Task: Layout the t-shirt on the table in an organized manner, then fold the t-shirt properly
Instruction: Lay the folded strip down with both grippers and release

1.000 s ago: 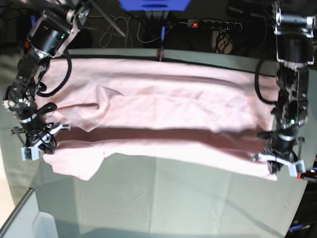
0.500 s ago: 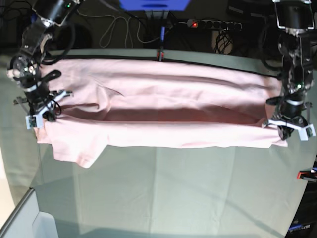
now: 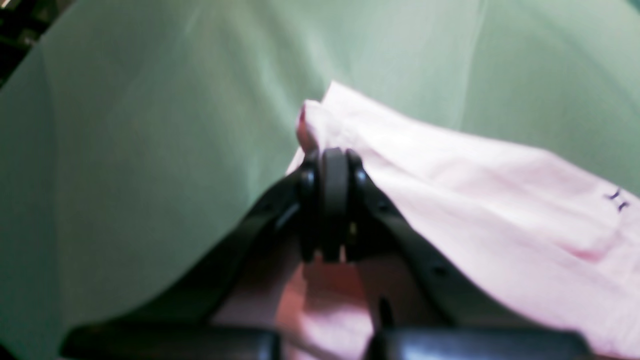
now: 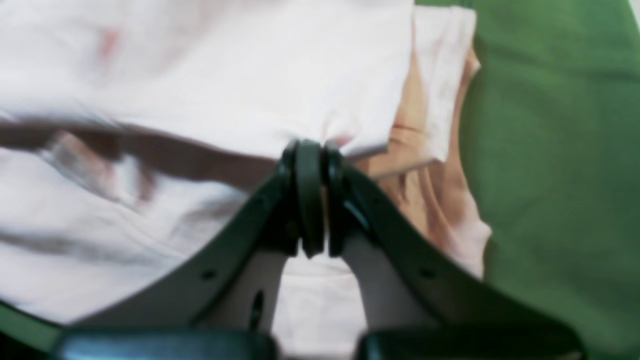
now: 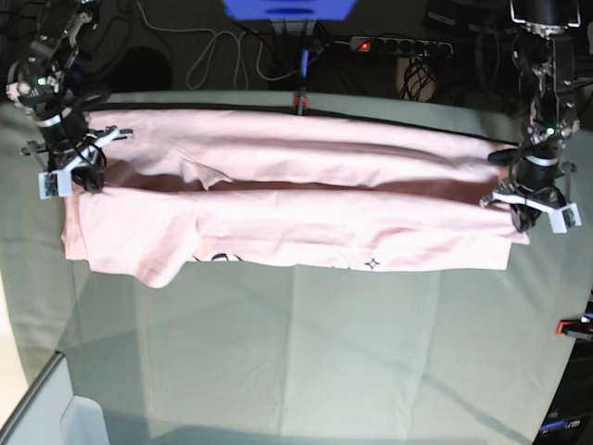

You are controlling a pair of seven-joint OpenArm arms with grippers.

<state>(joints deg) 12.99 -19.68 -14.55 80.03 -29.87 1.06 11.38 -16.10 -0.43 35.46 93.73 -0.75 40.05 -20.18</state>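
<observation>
The t-shirt (image 5: 306,222) lies stretched across the far half of the table (image 5: 306,362), a long pink band with its near layer folded toward the far edge. The left gripper (image 5: 531,211), at the scene's right end, has its fingers (image 3: 334,200) pressed together on the shirt's edge, cloth bunching just beyond the tips. The right gripper (image 5: 72,169), at the scene's left end, is likewise clamped tight on a fold of the shirt, its fingers (image 4: 310,195) pinching fabric beside a sleeve.

Both grippers, right gripper (image 5: 74,176) and left gripper (image 5: 528,209), have carried the pale pink cotton t-shirt's (image 5: 296,232) near edge rearward, folding it over; black lettering now shows along the front.
</observation>
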